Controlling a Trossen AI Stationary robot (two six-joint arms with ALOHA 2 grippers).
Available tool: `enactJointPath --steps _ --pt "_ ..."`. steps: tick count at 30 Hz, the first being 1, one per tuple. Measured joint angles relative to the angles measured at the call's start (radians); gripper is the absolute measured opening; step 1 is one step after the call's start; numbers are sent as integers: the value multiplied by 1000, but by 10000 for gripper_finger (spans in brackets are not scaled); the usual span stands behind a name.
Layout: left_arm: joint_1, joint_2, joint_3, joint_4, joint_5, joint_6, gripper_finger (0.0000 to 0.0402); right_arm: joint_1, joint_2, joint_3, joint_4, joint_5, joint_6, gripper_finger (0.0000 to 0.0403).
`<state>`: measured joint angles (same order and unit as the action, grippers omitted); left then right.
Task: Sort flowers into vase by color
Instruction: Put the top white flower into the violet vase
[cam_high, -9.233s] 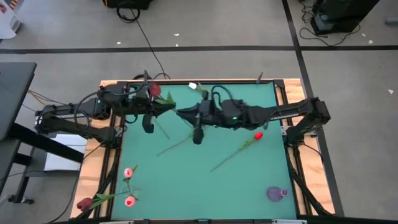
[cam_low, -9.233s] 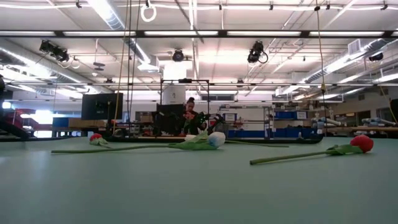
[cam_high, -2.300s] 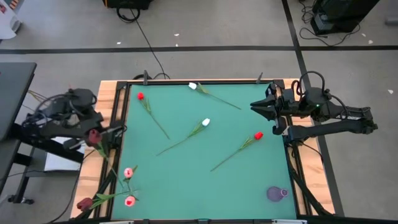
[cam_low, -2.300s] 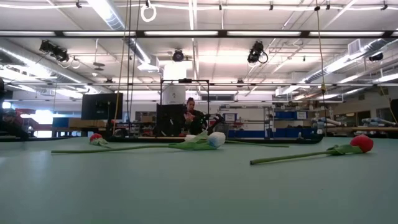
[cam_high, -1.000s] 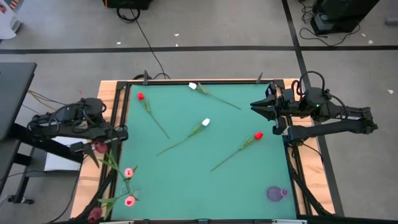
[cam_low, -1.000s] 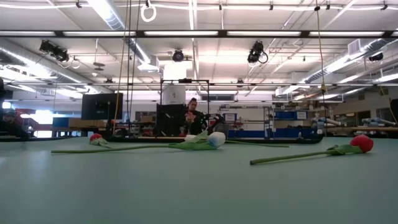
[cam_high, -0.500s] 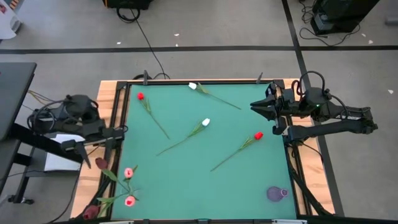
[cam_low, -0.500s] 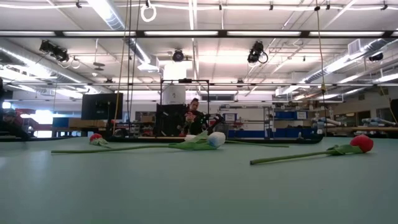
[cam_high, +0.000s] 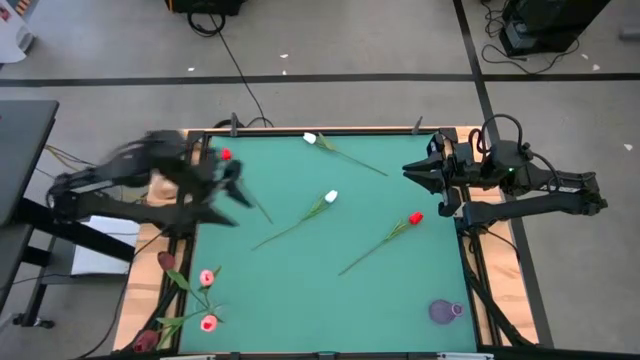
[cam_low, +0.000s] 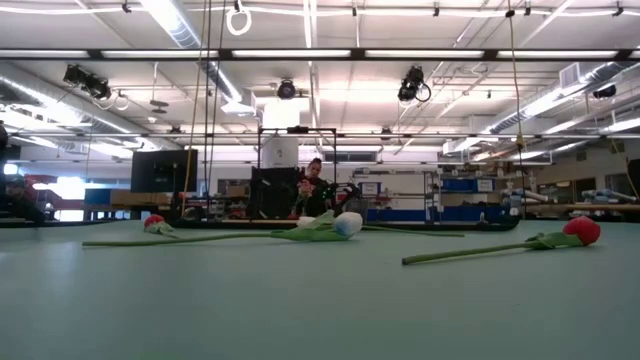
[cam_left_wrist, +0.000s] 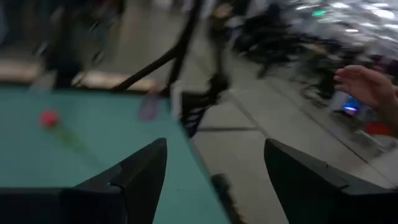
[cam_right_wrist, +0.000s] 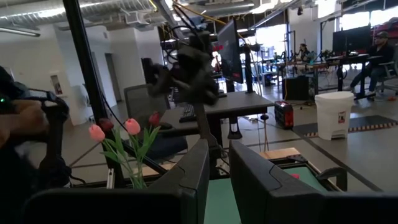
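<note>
Green mat (cam_high: 300, 290): left gripper (cam_high: 228, 190) swung back in since 0.5 s ago, jaws wide, empty. Dark red tulip (cam_high: 166, 262) delivered; red tulip (cam_high: 226, 155) likely next. Right gripper (cam_high: 412, 172) parked, nearly shut.

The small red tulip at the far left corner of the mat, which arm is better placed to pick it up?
Probably the left. Its open, empty hand is beside that red tulip, while the right hand sits at the mat's opposite edge.
</note>
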<state>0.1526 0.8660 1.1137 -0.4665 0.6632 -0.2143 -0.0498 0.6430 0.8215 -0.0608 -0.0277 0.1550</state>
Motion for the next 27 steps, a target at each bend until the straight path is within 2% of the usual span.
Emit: enactJointPath --steps 7,13,16,21,24,27 --pt "141 206 0 41 -21 -19 274 0 0 0 0 0 0 73" --pt "252 248 -1 18 -180 -139 274 0 0 0 6 8 0 73" --pt "302 224 0 13 -196 -188 274 0 4 0 57 84 1 73" --pt "370 165 0 -33 -225 -217 274 -1 27 0 300 233 68 73" --pt "401 149 0 -70 -235 -216 274 -20 53 2 458 310 -12 73" --pt "423 147 0 -90 -246 -179 274 -43 93 3 460 482 3 73"
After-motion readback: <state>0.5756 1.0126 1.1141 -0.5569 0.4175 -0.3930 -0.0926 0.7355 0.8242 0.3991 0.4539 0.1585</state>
